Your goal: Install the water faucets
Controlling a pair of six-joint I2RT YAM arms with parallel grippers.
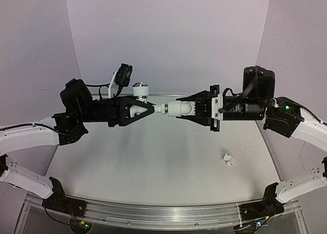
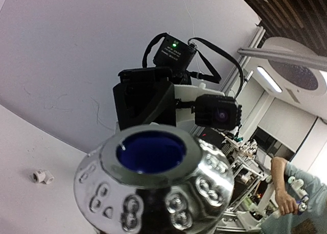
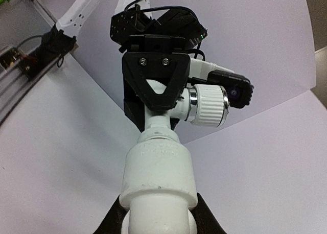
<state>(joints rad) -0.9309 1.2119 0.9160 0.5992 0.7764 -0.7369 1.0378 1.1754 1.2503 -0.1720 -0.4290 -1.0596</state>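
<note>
My left gripper is shut on a white tap body with a ribbed knob pointing up, held in mid-air above the table. My right gripper is shut on a white tubular fitting, whose end meets the tap's threaded end. In the right wrist view the fitting rises from between my fingers to the tap, its knob beside the left gripper. In the left wrist view the chrome, blue-capped knob hides my own fingers.
A small white elbow fitting lies on the white table at the right; it also shows in the left wrist view. A metal rail runs along the near edge. White walls enclose the back and sides.
</note>
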